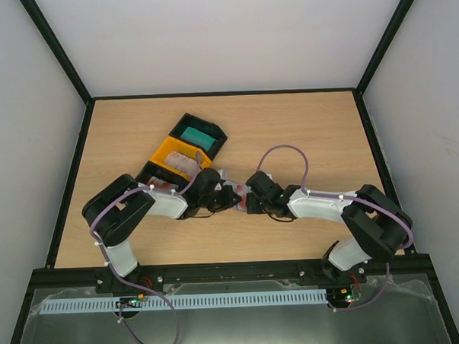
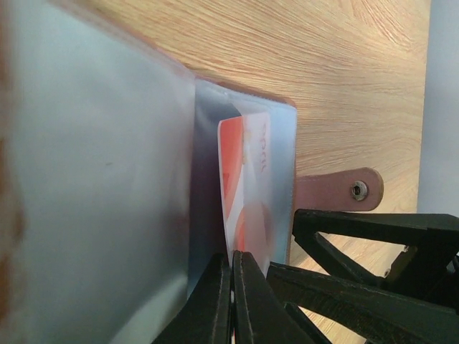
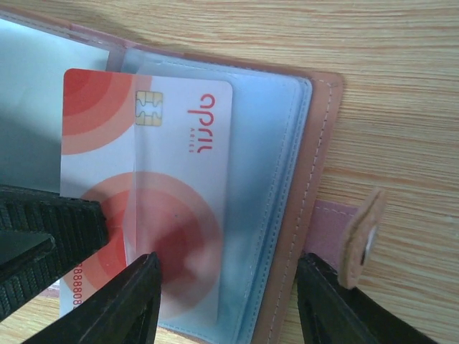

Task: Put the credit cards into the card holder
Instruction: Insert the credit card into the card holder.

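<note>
The brown card holder [image 3: 303, 215] lies open on the wooden table, its clear sleeves facing up and its snap strap [image 3: 358, 236] off to the right. A red-and-white credit card [image 3: 179, 143] sits partly inside a sleeve, with its long numbered side sticking out. My left gripper [image 2: 233, 266] is shut on this card's [image 2: 240, 179] near edge. My right gripper [image 3: 228, 264] is open; one finger rests over the sleeve and card, the other stands outside the holder's brown edge. In the top view both grippers meet at mid-table [image 1: 236, 193].
Behind the left arm stand a black tray [image 1: 183, 121] holding a teal card [image 1: 196, 135] and a yellow tray [image 1: 162, 153] holding a pale card [image 1: 182, 160]. Dark frame rails border the table on all sides.
</note>
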`<move>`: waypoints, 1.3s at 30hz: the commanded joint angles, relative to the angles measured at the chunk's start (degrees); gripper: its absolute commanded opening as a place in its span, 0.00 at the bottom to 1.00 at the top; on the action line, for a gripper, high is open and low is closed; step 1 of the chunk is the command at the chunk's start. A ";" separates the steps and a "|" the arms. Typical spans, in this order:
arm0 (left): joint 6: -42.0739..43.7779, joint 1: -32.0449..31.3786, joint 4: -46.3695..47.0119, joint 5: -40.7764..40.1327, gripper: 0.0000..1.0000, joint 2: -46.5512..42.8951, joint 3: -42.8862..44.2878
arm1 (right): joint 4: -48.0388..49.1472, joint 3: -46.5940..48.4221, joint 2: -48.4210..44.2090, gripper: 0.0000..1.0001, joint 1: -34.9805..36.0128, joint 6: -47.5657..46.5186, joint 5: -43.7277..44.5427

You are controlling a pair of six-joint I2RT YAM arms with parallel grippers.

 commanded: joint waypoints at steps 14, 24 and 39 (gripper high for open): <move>10.98 -0.42 -13.22 4.95 0.05 5.82 5.77 | 1.64 1.56 2.38 0.52 -1.28 -4.81 -1.79; 14.06 -2.83 -16.68 0.36 0.26 -0.69 6.55 | -1.34 0.57 -2.09 0.52 -1.78 -3.73 3.70; 15.09 -3.87 -22.89 -3.86 0.63 -7.93 5.46 | -7.31 3.06 -6.79 0.52 -1.80 2.18 6.87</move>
